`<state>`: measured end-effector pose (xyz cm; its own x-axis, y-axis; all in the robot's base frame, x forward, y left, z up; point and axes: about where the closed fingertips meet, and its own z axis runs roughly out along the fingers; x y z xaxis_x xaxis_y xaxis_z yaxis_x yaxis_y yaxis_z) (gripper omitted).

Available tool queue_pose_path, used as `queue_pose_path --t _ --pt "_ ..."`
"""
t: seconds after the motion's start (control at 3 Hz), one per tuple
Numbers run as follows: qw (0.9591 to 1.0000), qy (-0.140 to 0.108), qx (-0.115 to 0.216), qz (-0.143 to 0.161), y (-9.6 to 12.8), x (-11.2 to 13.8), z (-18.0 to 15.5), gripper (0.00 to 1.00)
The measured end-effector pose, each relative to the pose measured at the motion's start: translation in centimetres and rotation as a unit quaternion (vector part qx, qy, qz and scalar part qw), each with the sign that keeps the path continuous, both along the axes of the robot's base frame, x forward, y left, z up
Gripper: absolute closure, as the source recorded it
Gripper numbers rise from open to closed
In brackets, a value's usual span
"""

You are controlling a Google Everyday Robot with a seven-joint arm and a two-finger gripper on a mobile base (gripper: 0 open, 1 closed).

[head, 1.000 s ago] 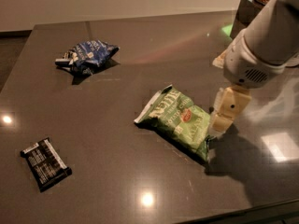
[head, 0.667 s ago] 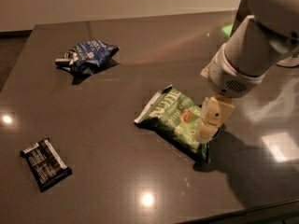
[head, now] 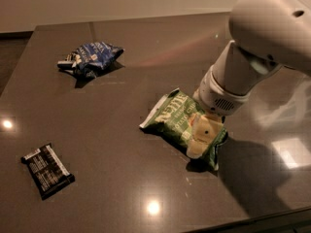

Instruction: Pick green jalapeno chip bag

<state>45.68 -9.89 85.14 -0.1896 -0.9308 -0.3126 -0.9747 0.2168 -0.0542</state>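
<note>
The green jalapeno chip bag lies flat on the dark grey table, right of centre, a crinkly light-green packet with white lettering. My gripper comes down from the white arm at the upper right and sits directly over the bag's right half, its cream fingers against the bag's surface and covering part of it.
A dark blue chip bag lies at the back left. A flat black wrapped bar lies at the front left. The table's front edge runs close below on the right. Bright light reflections dot the tabletop.
The arm has swung left and down: the gripper moved from beside the bag's right edge to on top of the bag. The bag, blue bag and bar have not moved.
</note>
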Motion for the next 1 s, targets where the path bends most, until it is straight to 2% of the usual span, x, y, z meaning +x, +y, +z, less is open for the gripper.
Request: queue_pose_path --t 0.33,0.67,1.0 --pt "0.9999 0.013 0.004 0.001 0.5 -0.1 -0.8 0.35" --pt "0.9998 0.017 0.009 0.003 0.8 -0.2 -0.1 0.66" --pt "0.9991 0.012 0.041 -0.007 -0.2 0.6 3.8 0.97"
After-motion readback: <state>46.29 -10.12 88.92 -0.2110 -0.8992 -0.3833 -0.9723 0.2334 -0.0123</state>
